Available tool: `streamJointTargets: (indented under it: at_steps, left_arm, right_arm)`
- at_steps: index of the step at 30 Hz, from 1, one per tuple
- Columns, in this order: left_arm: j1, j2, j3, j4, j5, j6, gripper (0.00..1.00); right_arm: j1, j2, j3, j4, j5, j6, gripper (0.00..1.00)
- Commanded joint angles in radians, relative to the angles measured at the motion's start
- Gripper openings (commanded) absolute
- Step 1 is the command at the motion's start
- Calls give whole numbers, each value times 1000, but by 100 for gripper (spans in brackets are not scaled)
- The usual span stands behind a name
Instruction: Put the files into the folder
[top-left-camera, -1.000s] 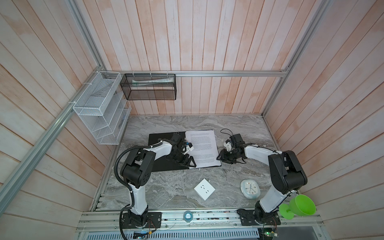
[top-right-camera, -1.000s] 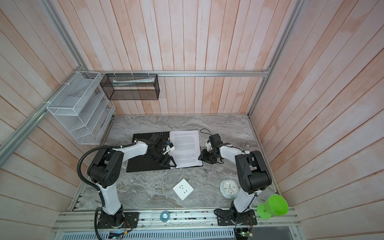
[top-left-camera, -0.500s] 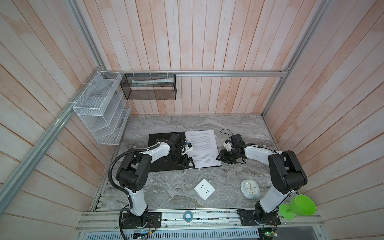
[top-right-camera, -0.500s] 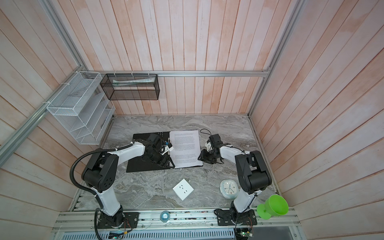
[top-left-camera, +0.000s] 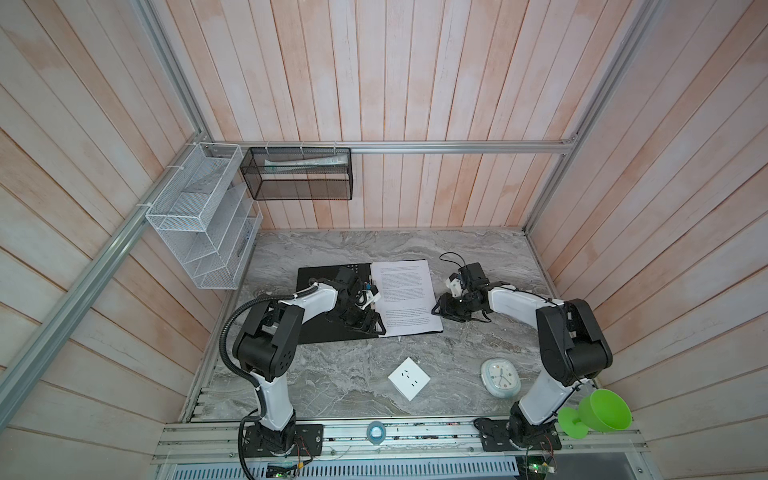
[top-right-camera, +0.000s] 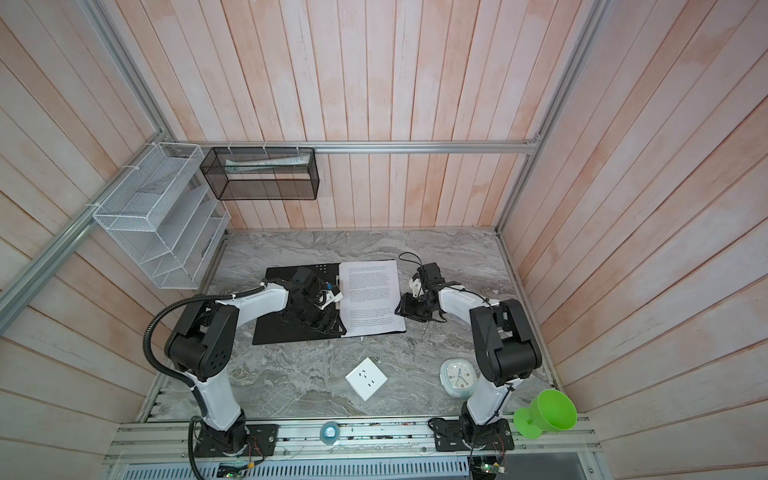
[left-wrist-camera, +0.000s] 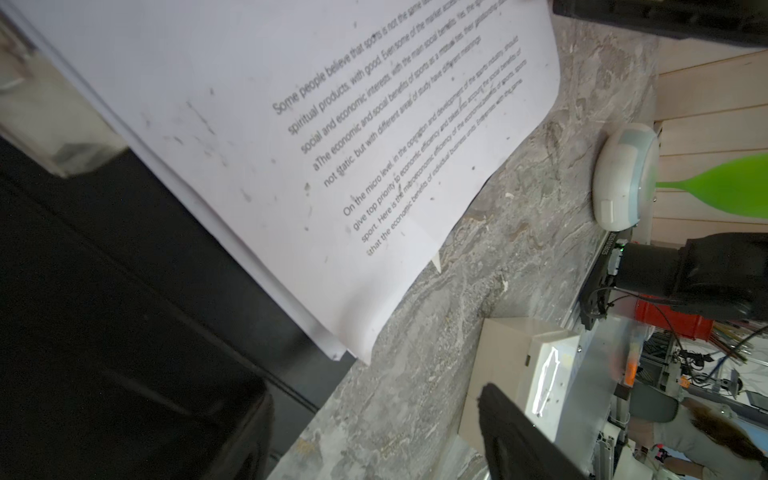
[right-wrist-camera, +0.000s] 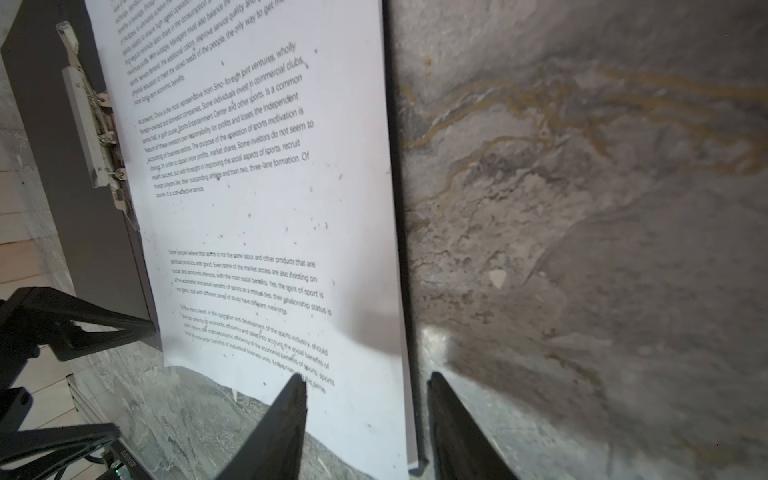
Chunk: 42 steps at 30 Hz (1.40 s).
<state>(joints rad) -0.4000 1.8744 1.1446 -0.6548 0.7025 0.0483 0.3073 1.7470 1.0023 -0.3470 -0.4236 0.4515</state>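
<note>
Right wrist view: files on open folder, squaring step

Files (right-wrist-camera: 266, 208) lie on the folder's (right-wrist-camera: 95, 249) black inside beside the clip (right-wrist-camera: 93, 137), one end overhanging the table (right-wrist-camera: 582, 208). Right gripper (right-wrist-camera: 365, 376): jaws apart, straddling the files' outer edge. Left gripper (left-wrist-camera: 374, 390): jaws wide apart, empty, by the overhanging corner. Advice: nudge sheets square, low and slow, to avoid buckling. Versus a second earlier: grippers and files unmoved.

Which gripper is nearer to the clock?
Right. The right gripper sits at the files' right edge, just beyond the clock; the left gripper is farther, across the files over the folder.
</note>
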Motion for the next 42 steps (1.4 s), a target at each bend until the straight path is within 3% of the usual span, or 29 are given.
streamJointTargets:
  at_steps: [1,8,12,15,19,24,31,42]
  left_arm:
    - [1,16,34,12,38,-9,80]
    - [1,19,31,15,83,-3,80]
    - [1,23,32,8,90,5,80]
    - [3,3,31,-9,43,18,79]
    - [26,-73,31,-32,-36,48,80]
    - [100,-157,55,-17,-79,59,80]
    - [183,-107,148,-29,-74,96,80]
    - [220,34,205,24,-38,65,80]
  right_arm:
    - [15,35,31,-30,8,-23,50]
    - [63,82,100,-71,14,-56,50]
    - [73,91,137,-124,101,-59,51]
    - [65,87,168,-167,191,-66,53]
    - [31,80,219,-177,217,-78,54]
    - [-14,117,309,-141,140,-113,54]
    - [-56,292,464,-28,-32,-138,54]
    - [-64,487,646,47,-21,-129,54]
